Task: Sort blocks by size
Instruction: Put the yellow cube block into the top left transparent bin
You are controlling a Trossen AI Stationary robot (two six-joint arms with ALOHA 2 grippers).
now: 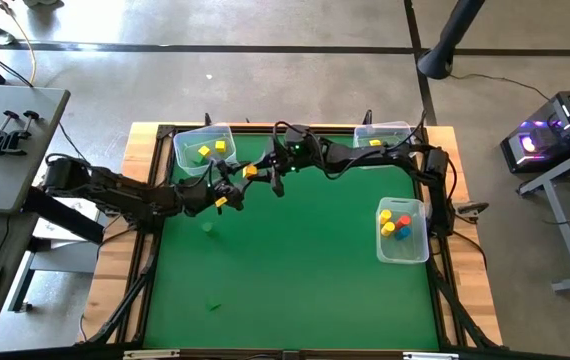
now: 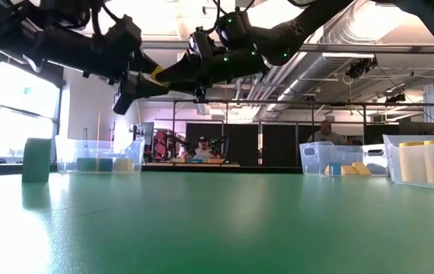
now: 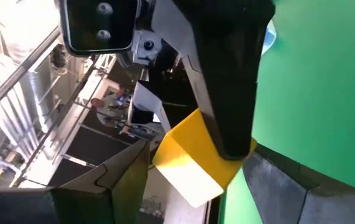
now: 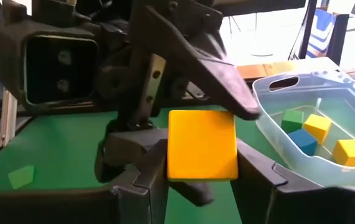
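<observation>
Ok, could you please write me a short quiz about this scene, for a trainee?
1. True or false: the yellow block lies on the green mat.
2. How many clear bins stand on the table? A) two B) three C) five
3. What colour are the two loose blocks on the mat?

Key
1. False: the right hand holds it in the air, close to the left hand.
2. B: the back left bin, the back right bin and the right side bin.
3. Green: one block and another block.
</observation>
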